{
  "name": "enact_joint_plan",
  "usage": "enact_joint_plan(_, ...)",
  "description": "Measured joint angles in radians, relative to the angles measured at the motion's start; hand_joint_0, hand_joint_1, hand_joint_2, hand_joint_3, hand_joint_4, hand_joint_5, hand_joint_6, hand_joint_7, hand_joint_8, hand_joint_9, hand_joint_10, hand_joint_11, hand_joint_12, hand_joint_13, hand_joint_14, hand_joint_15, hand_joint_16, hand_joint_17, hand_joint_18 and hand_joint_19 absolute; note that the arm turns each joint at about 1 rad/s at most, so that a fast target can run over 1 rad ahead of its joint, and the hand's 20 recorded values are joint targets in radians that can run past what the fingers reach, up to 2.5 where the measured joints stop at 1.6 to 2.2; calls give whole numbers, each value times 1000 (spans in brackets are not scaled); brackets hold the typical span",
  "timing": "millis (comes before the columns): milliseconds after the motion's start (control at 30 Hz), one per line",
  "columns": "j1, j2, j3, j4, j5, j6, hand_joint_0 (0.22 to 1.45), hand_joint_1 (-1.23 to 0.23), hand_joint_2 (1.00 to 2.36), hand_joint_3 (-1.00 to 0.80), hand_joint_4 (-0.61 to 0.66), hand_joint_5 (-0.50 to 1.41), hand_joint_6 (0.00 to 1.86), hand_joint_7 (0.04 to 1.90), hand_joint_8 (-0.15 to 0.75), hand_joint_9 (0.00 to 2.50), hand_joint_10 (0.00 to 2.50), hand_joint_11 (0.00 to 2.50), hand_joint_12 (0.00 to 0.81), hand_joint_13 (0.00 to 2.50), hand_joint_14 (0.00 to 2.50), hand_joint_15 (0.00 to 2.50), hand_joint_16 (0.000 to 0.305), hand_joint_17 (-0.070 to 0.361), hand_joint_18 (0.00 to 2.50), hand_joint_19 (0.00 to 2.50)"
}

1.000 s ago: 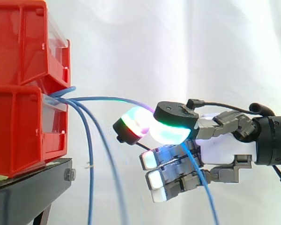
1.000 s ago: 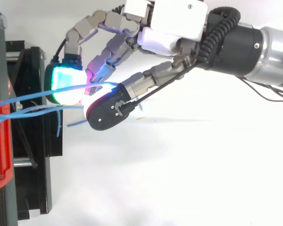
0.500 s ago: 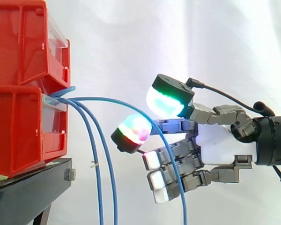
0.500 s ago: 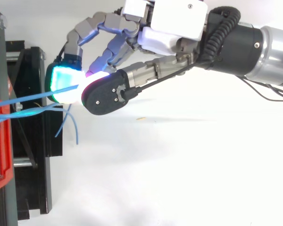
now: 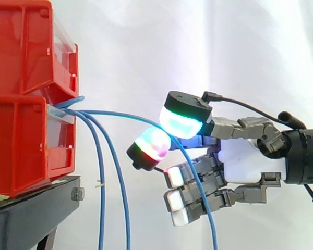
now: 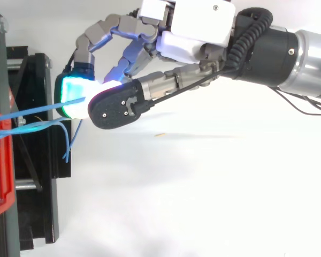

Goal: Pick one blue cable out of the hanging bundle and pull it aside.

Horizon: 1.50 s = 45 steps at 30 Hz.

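Observation:
Three thin blue cables hang from the lower red bin (image 5: 26, 140). Two cables (image 5: 100, 172) drop almost straight down beside the stand. The third blue cable (image 5: 120, 113) arcs right to my hand (image 5: 245, 161) and runs between the thumb's pad (image 5: 180, 122) above and a fingertip (image 5: 152, 145) below, then falls slack in front of the lower fingers. The two pads stand close on either side of it without clamping it. From above, the cable (image 6: 37, 110) reaches the green-glowing fingertip (image 6: 75, 99) under the thumb.
Two red bins (image 5: 26, 52) are stacked on a black stand (image 5: 31, 208) at the left. A white curtain hangs behind. The arm (image 6: 289, 53) comes in from the right.
A second ago the thumb and finger pinched the cable and held it out. The thumb then lifted and the cable sagged. Now the thumb has come down closer to the finger.

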Motion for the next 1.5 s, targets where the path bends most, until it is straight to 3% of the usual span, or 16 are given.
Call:
enact_joint_plan(200, 0, 0, 0, 0, 0, 0, 563, -616, 1008, -404, -36, -91, 891, 916, 261, 1095, 21, 551, 288, 994, 22, 574, 46, 103, 753, 508)
enact_joint_plan(333, -1, 0, 0, -4, -2, 0, 587, -630, 1014, -323, -55, -83, 889, 980, 262, 1101, 19, 555, 284, 994, 24, 575, 44, 100, 755, 504)
enact_joint_plan(600, 0, 0, 0, -18, -12, -2, 606, -824, 1017, -68, -148, -33, 900, 1110, 277, 1305, 23, 620, 298, 1194, 25, 706, 51, 114, 925, 438)
enact_joint_plan(1500, -13, 1, 0, -144, -74, -3, 615, -801, 1004, -58, -180, -17, 885, 1109, 275, 1285, 18, 572, 350, 1136, 22, 698, 56, 126, 952, 432)
